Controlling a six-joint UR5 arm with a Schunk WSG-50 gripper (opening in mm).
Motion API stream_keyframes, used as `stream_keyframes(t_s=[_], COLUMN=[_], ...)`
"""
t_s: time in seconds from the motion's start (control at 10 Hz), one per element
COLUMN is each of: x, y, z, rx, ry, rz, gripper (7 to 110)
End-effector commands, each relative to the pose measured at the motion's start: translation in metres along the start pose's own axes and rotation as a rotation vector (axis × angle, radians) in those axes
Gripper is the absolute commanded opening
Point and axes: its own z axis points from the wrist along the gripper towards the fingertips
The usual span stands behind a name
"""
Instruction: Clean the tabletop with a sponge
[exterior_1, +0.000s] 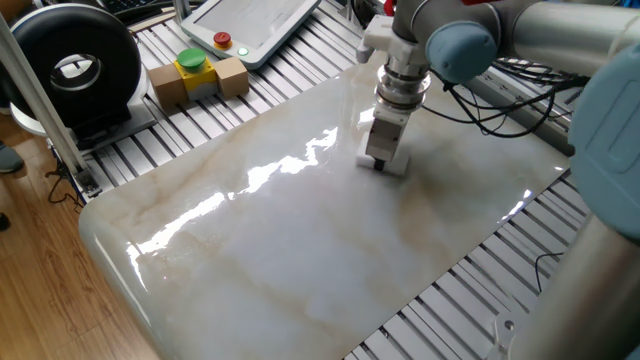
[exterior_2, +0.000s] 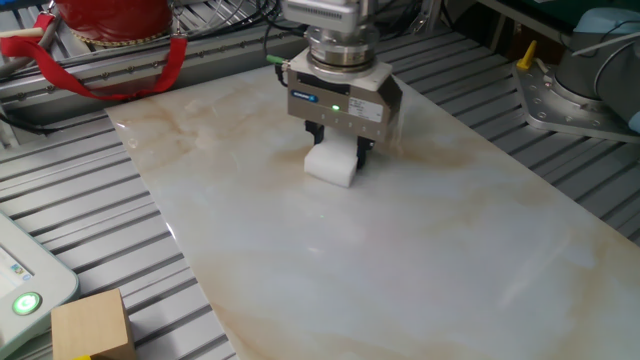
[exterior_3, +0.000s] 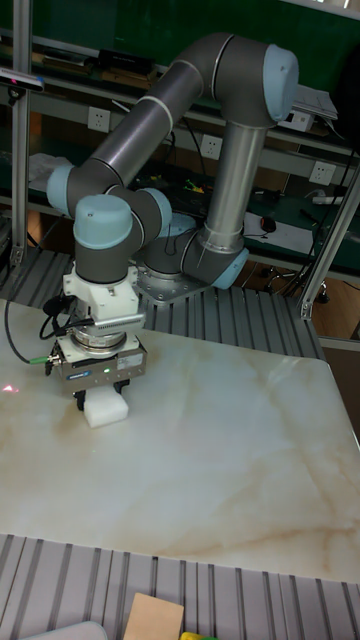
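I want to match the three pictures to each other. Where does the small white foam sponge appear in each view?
One fixed view: the small white foam sponge sits right of centre in the upper half, mostly hidden under the tool.
The other fixed view: upper centre, below the tool's grey body.
Tall fixed view: left side, below mid-height.
Shared landmark: the glossy white-grey marble tabletop under the sponge, bordered by the ribbed aluminium frame.

Silver UR5 arm (exterior_3: 165, 120) w/ pale-blue joint caps; grey gripper (exterior_2: 339, 152), green LED, blue label.
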Motion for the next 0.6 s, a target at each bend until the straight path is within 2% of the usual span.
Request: stream_keyframes(t_s=[0.0, 0.1, 0.3, 0.4, 0.5], x=[-0.011, -0.020, -0.033, -0.034, -0.036], y=[0.000, 0.007, 0.034, 0.047, 0.060], z=[-0.011, -0.017, -0.032, -0.046, -0.062], rx=[-0.011, -0.020, -0.044, -0.035, -0.015], ry=[-0.002, 0.000, 0.006, 0.017, 0.006], rz=[0.007, 0.013, 0.052, 0.070, 0.068], gripper=[7, 7, 7, 7, 7])
